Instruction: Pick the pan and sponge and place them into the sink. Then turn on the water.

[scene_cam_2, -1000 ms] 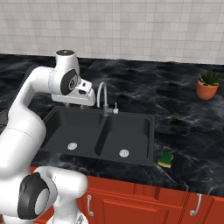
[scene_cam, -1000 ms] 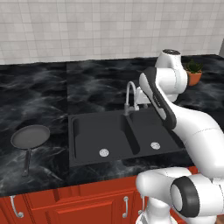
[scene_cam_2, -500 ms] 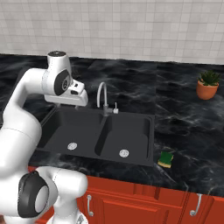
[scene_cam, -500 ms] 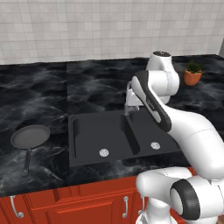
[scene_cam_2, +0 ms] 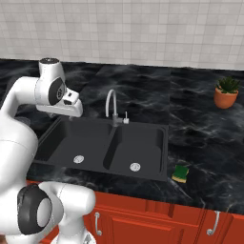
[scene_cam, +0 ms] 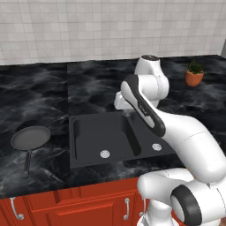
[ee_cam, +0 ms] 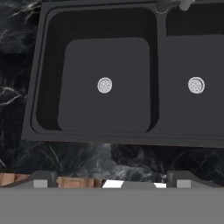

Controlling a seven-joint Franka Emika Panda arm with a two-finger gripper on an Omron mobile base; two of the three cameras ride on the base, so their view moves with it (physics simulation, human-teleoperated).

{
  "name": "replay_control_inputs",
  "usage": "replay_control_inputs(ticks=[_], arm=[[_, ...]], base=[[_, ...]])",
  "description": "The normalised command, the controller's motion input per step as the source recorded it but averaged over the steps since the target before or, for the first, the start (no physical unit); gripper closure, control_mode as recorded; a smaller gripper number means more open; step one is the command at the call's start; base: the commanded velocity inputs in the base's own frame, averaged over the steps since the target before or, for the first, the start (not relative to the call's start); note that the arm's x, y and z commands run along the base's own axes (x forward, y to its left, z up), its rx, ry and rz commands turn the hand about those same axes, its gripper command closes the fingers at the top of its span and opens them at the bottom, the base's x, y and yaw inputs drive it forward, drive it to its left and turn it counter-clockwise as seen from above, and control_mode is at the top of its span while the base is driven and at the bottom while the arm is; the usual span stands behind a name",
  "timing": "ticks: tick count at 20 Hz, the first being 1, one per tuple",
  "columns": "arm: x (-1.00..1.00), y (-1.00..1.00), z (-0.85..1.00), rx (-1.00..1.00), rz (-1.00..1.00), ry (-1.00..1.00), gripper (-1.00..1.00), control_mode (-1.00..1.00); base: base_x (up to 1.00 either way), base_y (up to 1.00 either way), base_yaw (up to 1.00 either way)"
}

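Honestly, gripper [ee_cam: 112,180] hangs wide open and empty over the sink [scene_cam: 86,160] left basin, pan [scene_cam: 30,137] on the counter's left end, sponge [scene_cam_2: 180,172] near its front-right edge: a slim handle could slip a rushed pinch.

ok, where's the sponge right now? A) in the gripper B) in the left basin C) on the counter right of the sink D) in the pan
C: the sponge lies on the counter just off the sink's front right corner; both basins are bare and the pan holds nothing.
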Motion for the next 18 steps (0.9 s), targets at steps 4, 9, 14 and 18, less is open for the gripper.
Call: replay_control_inputs(ticks=[4, 9, 14, 18], arm=[[0.0, 0.47, -0.06, 0.06, 0.0, 0.0, -1.0, -1.0], [0.0, 0.47, -0.07, 0.04, 0.0, 0.0, -1.0, -1.0], [0.0, 0.44, -0.06, 0.03, 0.0, 0.0, -1.0, -1.0], [0.0, 0.44, -0.07, 0.01, 0.0, 0.0, -1.0, -1.0]], base=[[0.0, 0.0, 0.0], [0.0, 0.0, 0.0], [0.0, 0.0, 0.0], [0.0, 0.0, 0.0]])
